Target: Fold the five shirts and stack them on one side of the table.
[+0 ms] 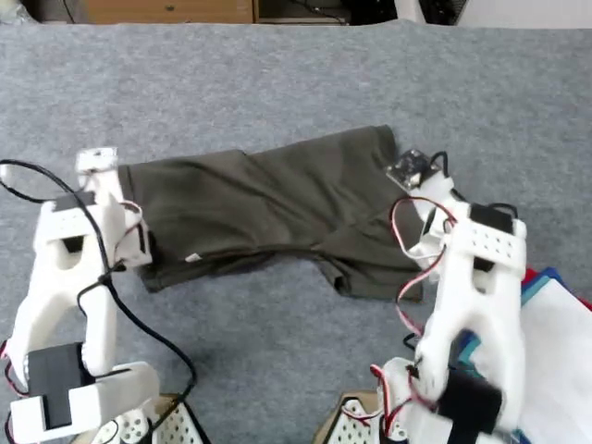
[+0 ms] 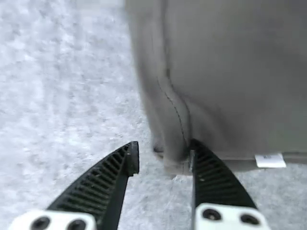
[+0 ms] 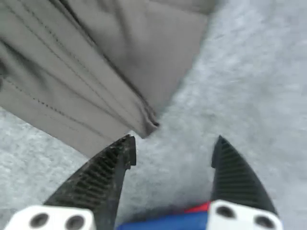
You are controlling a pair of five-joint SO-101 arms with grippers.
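shirt (image 1: 277, 203) looks limp and light, I'd pinch the hem corner; left gripper (image 2: 163, 147) part open and right gripper (image 3: 175, 140) spread wide

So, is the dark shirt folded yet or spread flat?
Partly folded: the shirt lies as a long band across the table, with overlapping layers and a doubled edge.

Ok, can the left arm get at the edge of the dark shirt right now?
Probably yes. The left end effector is open at the edge of the shirt, a fold of the hem sits between its jaws, and nothing blocks it.
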